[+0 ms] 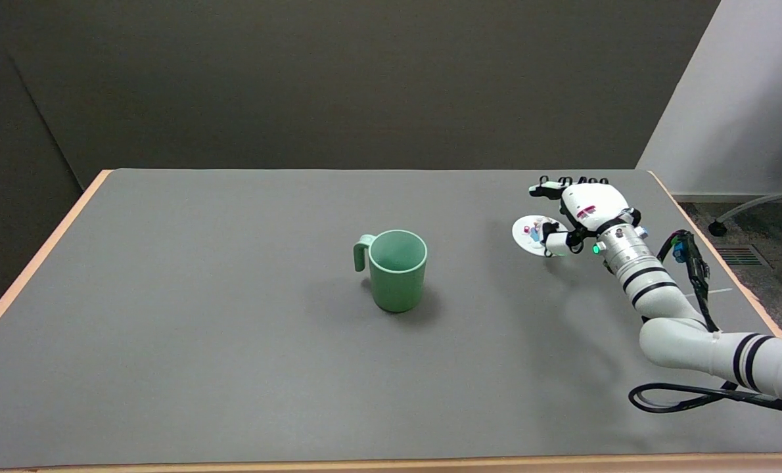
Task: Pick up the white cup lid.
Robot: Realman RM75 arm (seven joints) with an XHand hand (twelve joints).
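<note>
Soft even light — blurred, faint shadows

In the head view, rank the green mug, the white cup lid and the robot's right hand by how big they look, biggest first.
1. Green mug, about as large as the hand.
2. Right hand.
3. White cup lid, though the hand hides part of it, so this ranking is unsure; both also sit farther from the camera than the mug.
</note>
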